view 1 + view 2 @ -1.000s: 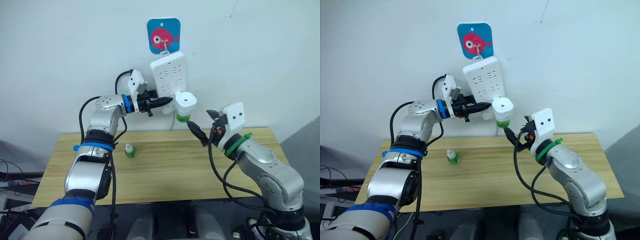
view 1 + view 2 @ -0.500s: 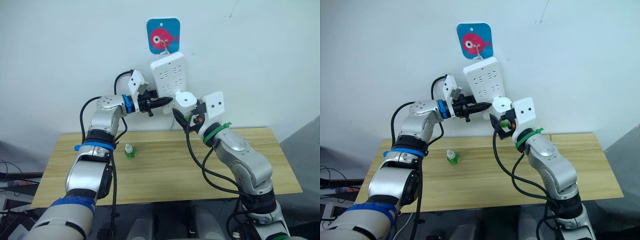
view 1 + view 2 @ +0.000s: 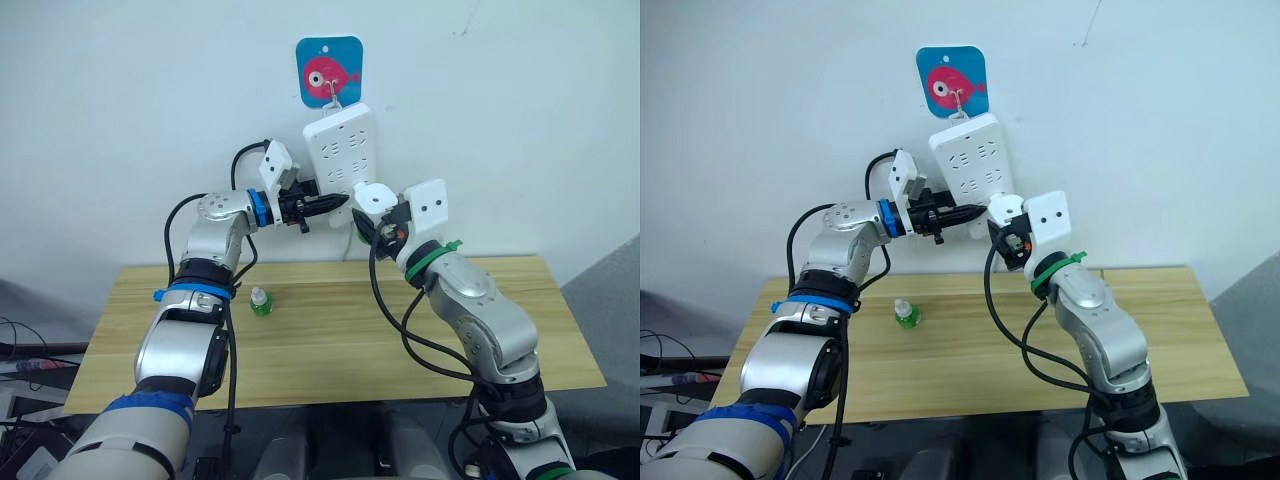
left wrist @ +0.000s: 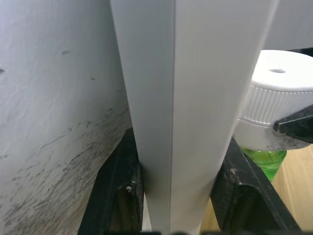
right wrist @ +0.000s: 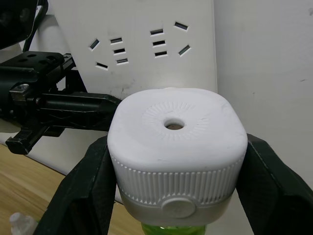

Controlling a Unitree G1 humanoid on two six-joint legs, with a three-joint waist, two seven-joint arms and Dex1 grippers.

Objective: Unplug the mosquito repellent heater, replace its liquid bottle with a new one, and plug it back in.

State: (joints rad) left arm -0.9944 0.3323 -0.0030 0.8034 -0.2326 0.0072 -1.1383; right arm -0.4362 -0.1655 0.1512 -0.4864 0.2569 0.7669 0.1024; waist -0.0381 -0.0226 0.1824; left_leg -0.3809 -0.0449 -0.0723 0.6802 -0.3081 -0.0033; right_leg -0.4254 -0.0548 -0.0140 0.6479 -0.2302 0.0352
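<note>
The wooden bench (image 3: 330,340) spans the lower half of the frame. Above it, at upper centre, a white power strip (image 3: 340,150) hangs on the wall under a blue fish hook plate (image 3: 328,70). The left gripper (image 4: 171,196) has its fingers (image 4: 120,191) clamped on the strip's left edge. Just right of centre, the right gripper (image 5: 173,186) holds the mosquito repellent heater (image 5: 176,147) between closed fingers (image 5: 83,191), against the strip. A small green bottle (image 3: 260,301) stands on the bench, left of centre.
</note>
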